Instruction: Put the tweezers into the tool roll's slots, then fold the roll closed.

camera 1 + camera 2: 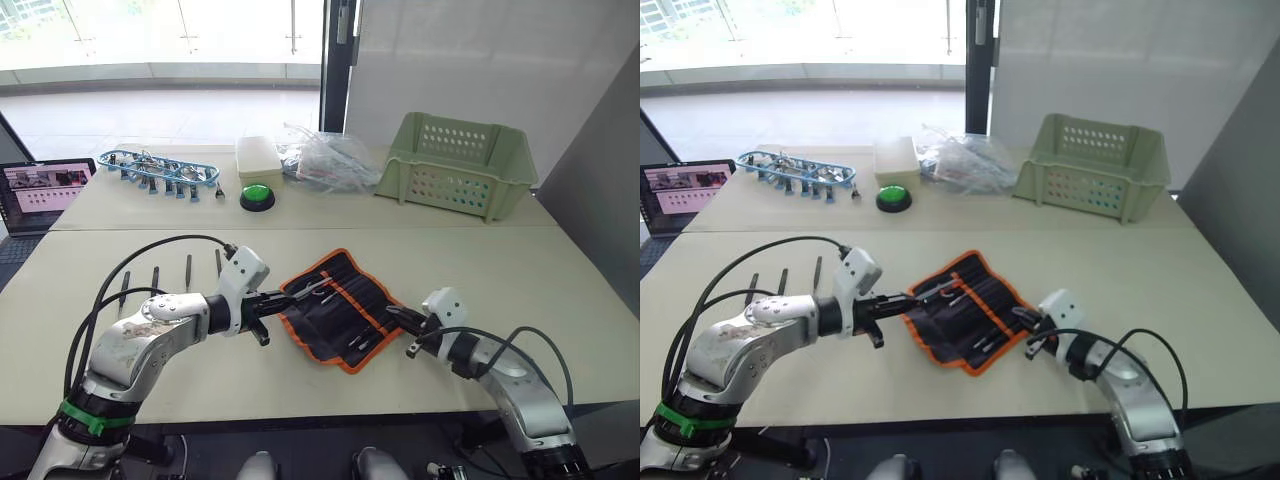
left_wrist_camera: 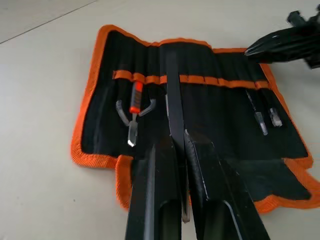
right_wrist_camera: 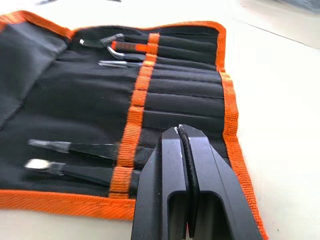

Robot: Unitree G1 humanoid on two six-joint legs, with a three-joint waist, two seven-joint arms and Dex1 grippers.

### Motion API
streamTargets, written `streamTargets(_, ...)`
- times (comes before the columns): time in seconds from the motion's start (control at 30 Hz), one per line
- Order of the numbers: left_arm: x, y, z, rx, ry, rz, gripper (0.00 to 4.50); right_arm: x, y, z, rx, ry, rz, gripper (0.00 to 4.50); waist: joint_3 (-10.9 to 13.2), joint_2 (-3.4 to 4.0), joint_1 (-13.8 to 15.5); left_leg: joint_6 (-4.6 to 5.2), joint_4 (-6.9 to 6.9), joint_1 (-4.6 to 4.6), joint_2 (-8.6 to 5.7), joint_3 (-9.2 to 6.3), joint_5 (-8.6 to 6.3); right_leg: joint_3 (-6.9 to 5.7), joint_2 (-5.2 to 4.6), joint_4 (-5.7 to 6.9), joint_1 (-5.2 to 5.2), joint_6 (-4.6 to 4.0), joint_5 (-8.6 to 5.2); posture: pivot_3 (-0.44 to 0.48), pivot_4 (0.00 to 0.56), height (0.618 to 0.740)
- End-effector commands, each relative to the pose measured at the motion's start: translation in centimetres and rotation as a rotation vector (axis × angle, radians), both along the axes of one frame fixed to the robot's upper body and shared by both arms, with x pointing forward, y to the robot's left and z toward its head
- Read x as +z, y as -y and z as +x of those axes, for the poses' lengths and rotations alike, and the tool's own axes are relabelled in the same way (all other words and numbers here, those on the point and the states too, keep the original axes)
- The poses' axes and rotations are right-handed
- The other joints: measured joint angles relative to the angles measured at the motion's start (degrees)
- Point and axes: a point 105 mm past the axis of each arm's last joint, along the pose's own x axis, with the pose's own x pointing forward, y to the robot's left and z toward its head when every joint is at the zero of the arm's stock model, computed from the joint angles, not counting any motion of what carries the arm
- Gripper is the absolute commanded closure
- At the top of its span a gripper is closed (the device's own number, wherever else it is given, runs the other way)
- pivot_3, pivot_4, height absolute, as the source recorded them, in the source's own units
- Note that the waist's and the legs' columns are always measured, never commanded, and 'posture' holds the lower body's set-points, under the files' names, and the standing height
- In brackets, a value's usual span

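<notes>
The flat black fabric tool roll with bright orange edging (image 1: 335, 307) lies open on the near part of the pale table (image 1: 560, 290), between the two arms. The left gripper (image 2: 176, 137) is clenched on one slim black pointed tweezer (image 2: 172, 95), whose tip reaches over a middle slot just past the orange band. The right gripper (image 3: 178, 131) has its fingers pressed together on nothing, sitting low at the roll's right edge.

Two black-handled tools already sit in the right-hand slots, and a red-handled tool (image 2: 135, 102) fills one on the left. Four more slim black tweezers (image 1: 155, 283) lie in a row on the table to the left of the roll.

To do this insertion well, the left arm should probably keep the tweezer in line with the slot and slide it shallowly under the band, not stabbing down into the fabric. The right gripper looks well placed to pin the roll's edge so that it does not slide or bunch.
</notes>
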Motion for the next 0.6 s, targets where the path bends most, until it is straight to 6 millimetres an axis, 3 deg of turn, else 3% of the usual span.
streamTargets(0.03, -0.6, 0.8, -0.4, -0.05, -0.011, 0.145, 4.5, 0.1, -0.4, 0.7, -0.023, 0.02, -0.029, 4.44, 0.0, 0.0, -0.02, 0.0, 0.01, 0.02, -0.01, 0.0, 0.0, 0.02, 0.0, 0.0, 0.01, 0.01, 0.0, 0.0, 0.15, 0.721)
streamTargets(0.2, -2.4, 0.9, -0.1, -0.035, -0.069, 0.259, 4.5, -0.9, -1.3, 0.1, -0.019, -0.036, -0.028, 4.44, 0.0, 0.01, -0.18, 0.0, -0.02, 0.02, -0.02, 0.0, 0.0, 0.07, 0.02, 0.01, -0.01, 0.02, -0.01, 0.0, 0.15, 0.721)
streamTargets(0.6, -2.6, 1.7, 0.8, 0.007, -0.081, 0.285, 4.5, -2.1, -1.5, -0.8, -0.033, -0.099, -0.038, 4.44, 0.0, 0.01, -0.14, 0.01, 0.0, 0.08, -0.02, -0.01, 0.0, 0.07, 0.03, 0.04, 0.04, 0.02, -0.01, 0.0, 0.15, 0.721)
